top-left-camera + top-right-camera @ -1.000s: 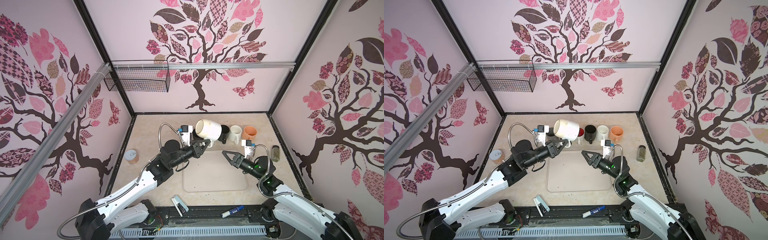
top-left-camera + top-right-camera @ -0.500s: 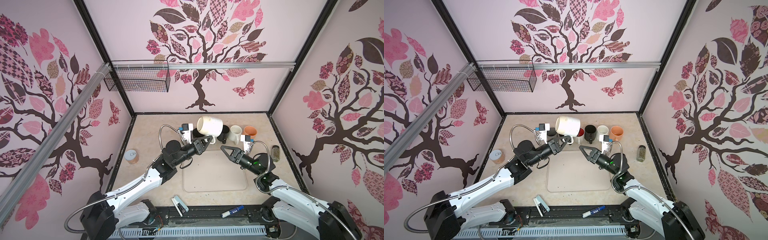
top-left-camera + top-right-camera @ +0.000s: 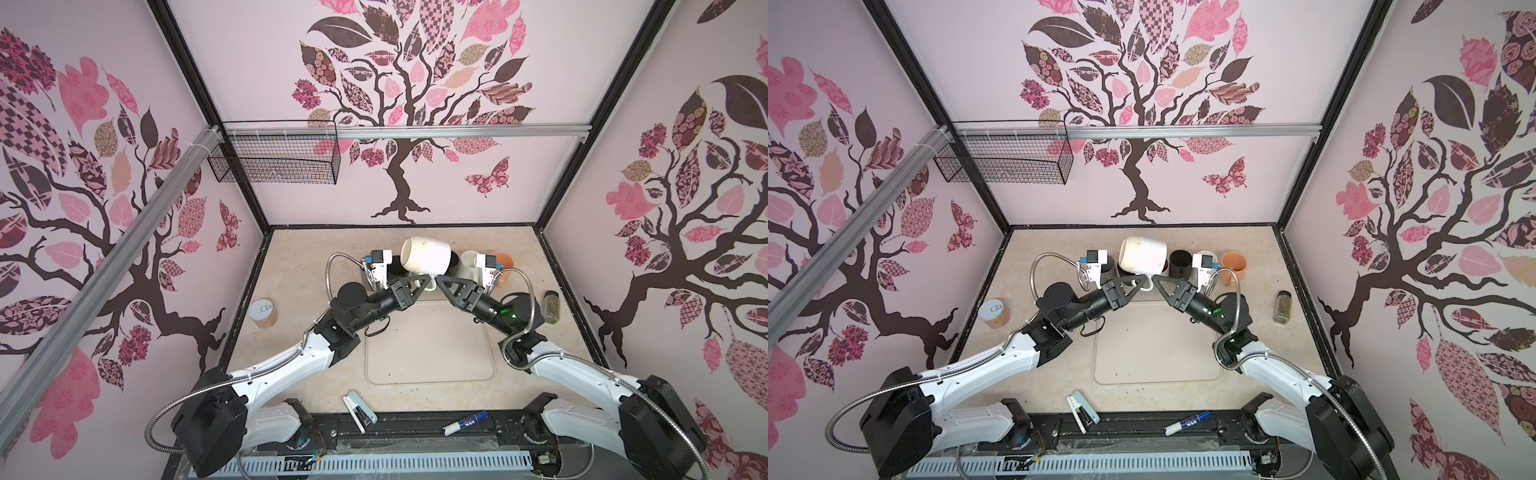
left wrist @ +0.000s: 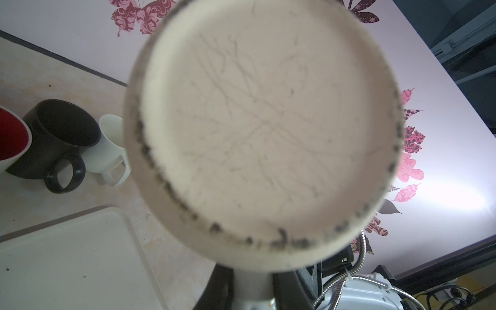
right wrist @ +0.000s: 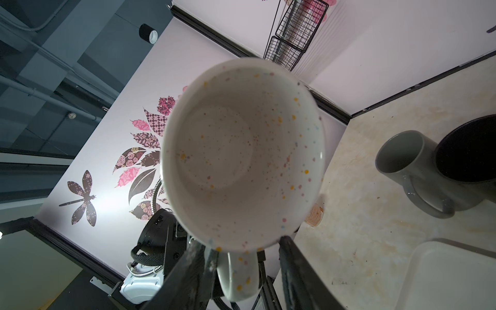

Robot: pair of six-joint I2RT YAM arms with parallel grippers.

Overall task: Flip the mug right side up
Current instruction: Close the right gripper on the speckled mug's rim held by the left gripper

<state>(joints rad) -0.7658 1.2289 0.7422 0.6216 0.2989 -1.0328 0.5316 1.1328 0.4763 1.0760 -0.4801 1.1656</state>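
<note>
A white speckled mug (image 3: 426, 255) (image 3: 1142, 255) hangs on its side in the air above the back of the table. My left gripper (image 3: 424, 283) (image 3: 1139, 283) is shut on its handle. The left wrist view is filled by the mug's scuffed base (image 4: 268, 128), with the handle (image 4: 252, 284) running down between the dark jaws. In the right wrist view the mug's open mouth (image 5: 241, 155) faces the camera. My right gripper (image 3: 443, 283) (image 5: 241, 271) is open, one finger on each side of the handle (image 5: 239, 273), with a gap showing.
A row of upright mugs stands along the back: grey (image 5: 408, 166), black (image 4: 59, 134), white (image 4: 107, 150), orange (image 3: 1233, 264). A beige tray (image 3: 428, 345) lies mid-table. A tin (image 3: 263, 312), spice jar (image 3: 552, 306), stapler (image 3: 358, 405) and marker (image 3: 464, 422) lie around it.
My right gripper has moved forward up to the mug's handle and its jaws have narrowed. The left gripper has carried the mug slightly back and kept it on its side.
</note>
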